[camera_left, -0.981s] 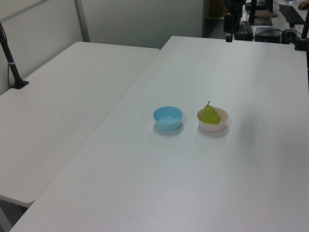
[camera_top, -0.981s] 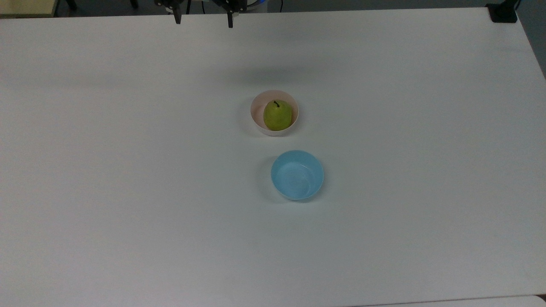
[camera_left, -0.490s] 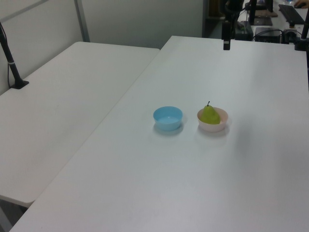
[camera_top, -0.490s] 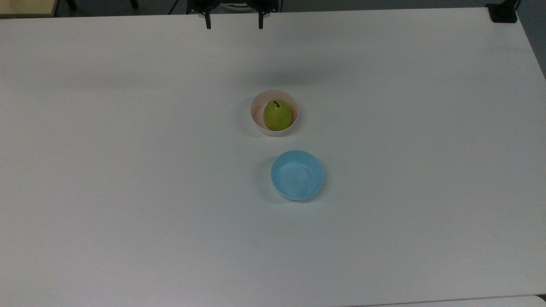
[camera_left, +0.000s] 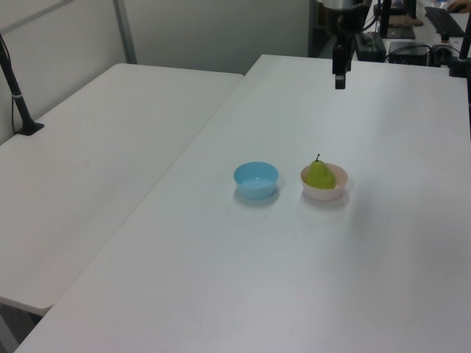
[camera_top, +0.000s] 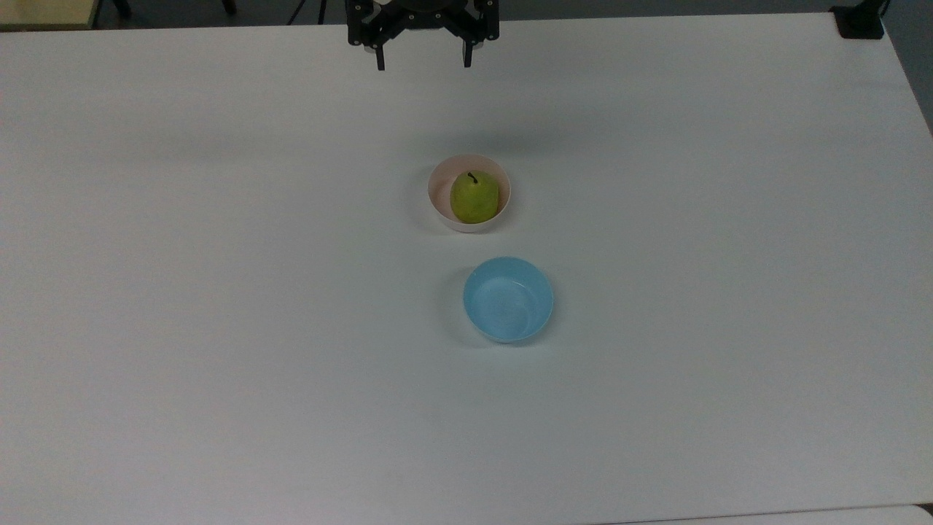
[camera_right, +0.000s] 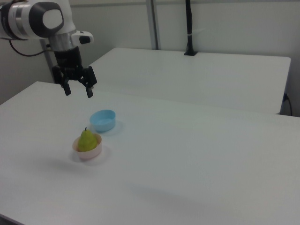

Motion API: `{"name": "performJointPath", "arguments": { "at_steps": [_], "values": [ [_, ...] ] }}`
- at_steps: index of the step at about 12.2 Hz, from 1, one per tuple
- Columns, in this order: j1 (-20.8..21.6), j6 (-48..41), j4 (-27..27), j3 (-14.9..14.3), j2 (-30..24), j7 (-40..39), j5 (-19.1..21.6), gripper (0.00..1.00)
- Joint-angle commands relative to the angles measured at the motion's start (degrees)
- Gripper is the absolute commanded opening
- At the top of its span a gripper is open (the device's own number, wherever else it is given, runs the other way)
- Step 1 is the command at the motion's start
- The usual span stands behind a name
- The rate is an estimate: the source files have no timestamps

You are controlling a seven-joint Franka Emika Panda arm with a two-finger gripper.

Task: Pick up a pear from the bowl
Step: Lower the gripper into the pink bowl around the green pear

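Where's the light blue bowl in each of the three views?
Top view: the round light blue plastic bowl sits just below centre, below the pale pink bowl that holds the yellow-green pear.
Left view: near centre, on the left view's left of the pink bowl.
Right view: left of centre, above and slightly right of the pink bowl.
Shared landmark: the pear in the pink bowl.

Even, soft overhead light; faint shadows beside bowls; mild haze.
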Motion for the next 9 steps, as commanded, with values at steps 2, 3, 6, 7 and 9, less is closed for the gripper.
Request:
{"name": "performJointPath", "arguments": {
  "at_steps": [2,3,6,7,9],
  "values": [
    [1.9,4.6,-3.1,-0.4,1.7,-1.1,0.7,1.00],
    [1.9,5.8,-3.2,-0.4,2.4,-1.1,0.6,1.00],
    [1.9,8.3,-3.3,-0.4,5.5,-1.1,0.2,1.00],
    [2.0,9.9,-4.1,-0.4,6.1,-1.1,0.2,1.00],
    [2.4,13.3,-6.4,-0.4,6.6,-1.1,0.2,1.00]
  ]
}}
